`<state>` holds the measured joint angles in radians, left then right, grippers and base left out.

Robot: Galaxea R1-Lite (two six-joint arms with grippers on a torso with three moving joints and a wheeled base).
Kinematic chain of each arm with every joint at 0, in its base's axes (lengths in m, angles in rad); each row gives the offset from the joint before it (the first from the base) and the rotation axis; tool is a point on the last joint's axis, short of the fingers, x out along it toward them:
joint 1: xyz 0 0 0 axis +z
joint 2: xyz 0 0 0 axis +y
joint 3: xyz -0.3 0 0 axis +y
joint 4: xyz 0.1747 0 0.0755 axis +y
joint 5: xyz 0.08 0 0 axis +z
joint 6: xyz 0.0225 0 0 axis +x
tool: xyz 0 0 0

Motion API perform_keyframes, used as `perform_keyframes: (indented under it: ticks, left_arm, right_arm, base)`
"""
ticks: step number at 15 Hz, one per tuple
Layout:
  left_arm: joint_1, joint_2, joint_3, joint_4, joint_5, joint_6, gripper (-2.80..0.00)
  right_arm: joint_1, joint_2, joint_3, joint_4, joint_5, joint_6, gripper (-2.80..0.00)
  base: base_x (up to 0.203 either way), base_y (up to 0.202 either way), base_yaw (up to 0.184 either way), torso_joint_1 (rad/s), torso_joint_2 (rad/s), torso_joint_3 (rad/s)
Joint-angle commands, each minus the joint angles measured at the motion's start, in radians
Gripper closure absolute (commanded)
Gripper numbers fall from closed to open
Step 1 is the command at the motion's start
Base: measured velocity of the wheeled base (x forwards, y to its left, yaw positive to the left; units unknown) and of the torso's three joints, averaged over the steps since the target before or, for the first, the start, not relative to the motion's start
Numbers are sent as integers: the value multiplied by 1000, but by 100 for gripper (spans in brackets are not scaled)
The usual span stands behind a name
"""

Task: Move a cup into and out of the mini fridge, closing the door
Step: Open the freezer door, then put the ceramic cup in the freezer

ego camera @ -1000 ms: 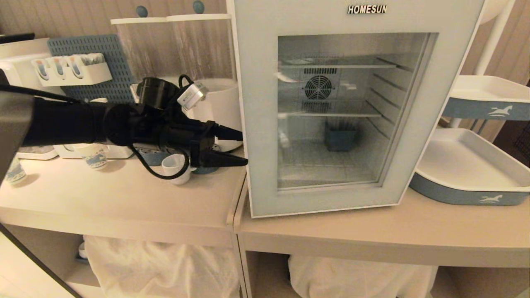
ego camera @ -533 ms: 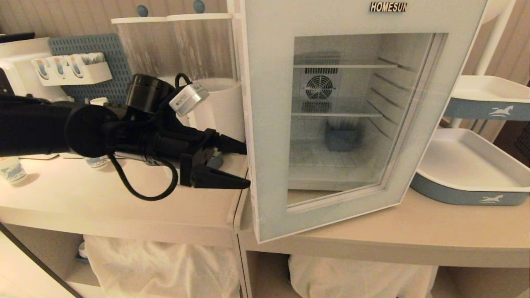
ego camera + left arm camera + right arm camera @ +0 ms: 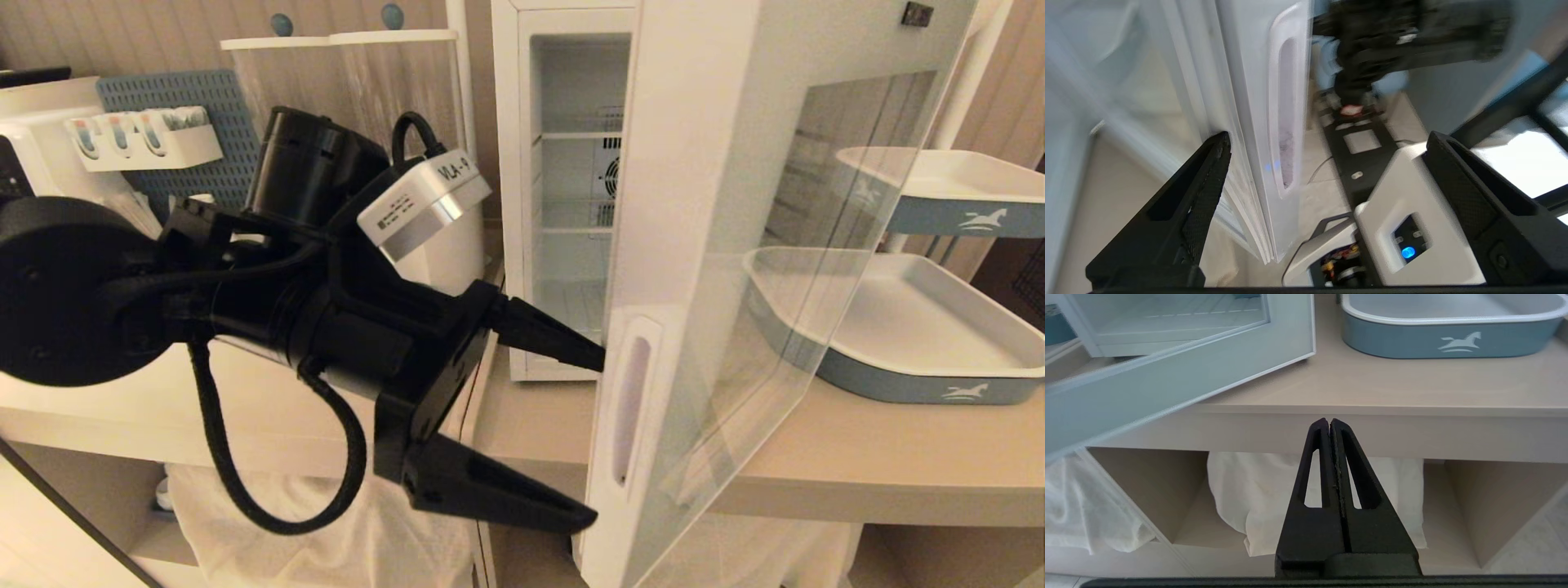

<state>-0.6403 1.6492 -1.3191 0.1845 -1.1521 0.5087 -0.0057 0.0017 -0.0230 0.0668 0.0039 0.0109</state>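
Note:
The mini fridge [image 3: 513, 204] stands on the counter with its door [image 3: 694, 163] swung wide open toward me, clear shelves and a fan showing inside. My left gripper [image 3: 596, 439] is open right at the door's free edge, beside the slot handle [image 3: 633, 400]. One finger reaches behind that edge and the other stays in front, low. In the left wrist view the door [image 3: 1249, 102] edge and handle slot [image 3: 1286, 114] lie within the open left gripper [image 3: 1327, 139], close to one finger. My right gripper [image 3: 1329, 423] is shut and empty below the counter's front edge. The cup is hidden.
Clear drink dispensers [image 3: 367, 90] and a blue pegboard [image 3: 163, 106] stand behind my left arm. Two blue-and-white trays [image 3: 898, 359] sit right of the fridge, partly seen through the door glass. White cloth bags [image 3: 269, 523] fill the cubbies under the counter [image 3: 857, 474].
The door has swung from shut to wide open. My left gripper, still open, has come toward the camera along with the door's free edge. The right arm has stayed still.

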Motion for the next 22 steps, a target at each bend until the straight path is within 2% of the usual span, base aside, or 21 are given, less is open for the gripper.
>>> perform_keyframes:
  ticks: [1,2,4,6,7,10,12,16,17,19,20,22]
  left_arm:
    - [-16,-19,4,13,3,-1,-280]
    - [-28,-26,14,13,6,-5,-280]
    - [-149,-60,57,12,35,-15,-280]
    - [-222,-93,99,12,64,-23,-280]
    - [-232,-97,106,12,70,-27,-280]
    - [-379,-96,114,12,82,-47,-280]
    - [-441,-101,121,10,144,-50,-280]
    - [-408,-129,147,11,166,-49,-280]
    - [-402,-138,157,12,202,-49,-280]
    - [-397,-159,186,11,315,-61,-280]
    - [-394,-167,196,10,336,-71,-280]
    - [-375,-200,232,10,452,-106,-280]
  right_arm:
    - [0,0,0,1,1,0,0]
    - [0,0,0,-1,1,-2,0]
    - [0,0,-2,-1,1,-2,0]
    - [0,0,-2,-1,2,-2,0]
    - [0,0,-2,-1,1,-2,0]
    - [0,0,-2,0,1,-2,0]
    - [0,0,-2,-1,1,-2,0]
    - [0,1,-2,0,1,-2,0]
    - [0,1,-2,0,1,-2,0]
    - [0,1,-2,-1,1,-2,0]
    - [0,0,-2,1,1,-2,0]
    - [0,1,-2,1,1,-2,0]
  base:
    - [0,0,0,0,0,0]
    - [0,0,0,0,0,0]
    - [0,0,0,0,0,0]
    - [0,0,0,0,0,0]
    - [0,0,0,0,0,0]
    - [0,0,0,0,0,0]
    - [0,0,0,0,0,0]
    - [0,0,0,0,0,0]
    - [0,0,0,0,0,0]
    - [0,0,0,0,0,0]
    - [0,0,0,0,0,0]
    - [0,0,0,0,0,0]
